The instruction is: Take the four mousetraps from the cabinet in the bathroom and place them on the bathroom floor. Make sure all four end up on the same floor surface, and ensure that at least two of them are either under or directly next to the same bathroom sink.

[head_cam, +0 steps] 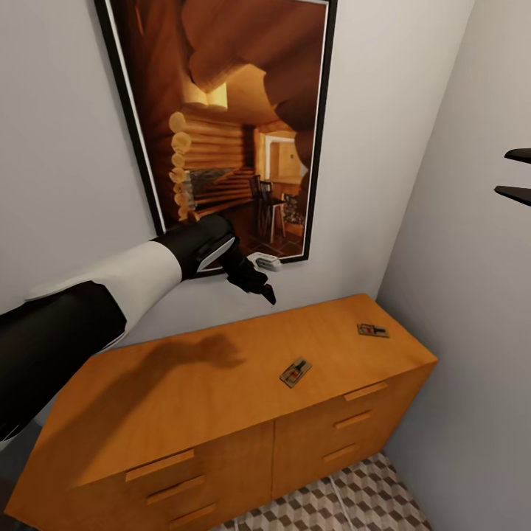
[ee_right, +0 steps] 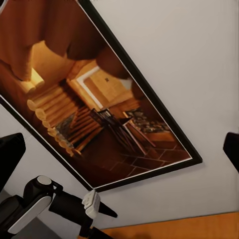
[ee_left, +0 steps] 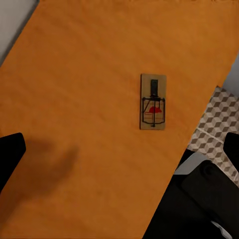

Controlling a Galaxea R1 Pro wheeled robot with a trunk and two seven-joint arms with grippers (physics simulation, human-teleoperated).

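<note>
Left arm [head_cam: 110, 295]: black shell with one white forearm segment, black wrist. Left gripper [head_cam: 259, 286] has slim black tapered fingers. Right gripper [head_cam: 516, 175] fingers: same black, pointed.

The head view looks down from above at the cabinet [head_cam: 221, 383] and the picture [head_cam: 221, 125] behind it. The left wrist view looks straight down, close, on the cabinet top near its front edge. The right wrist view faces the picture, shared with the head view.

mousetrap [ee_left: 153, 101] flat on cabinet [ee_left: 89, 99] top | bathroom floor [ee_left: 215, 124] beyond edge
</note>
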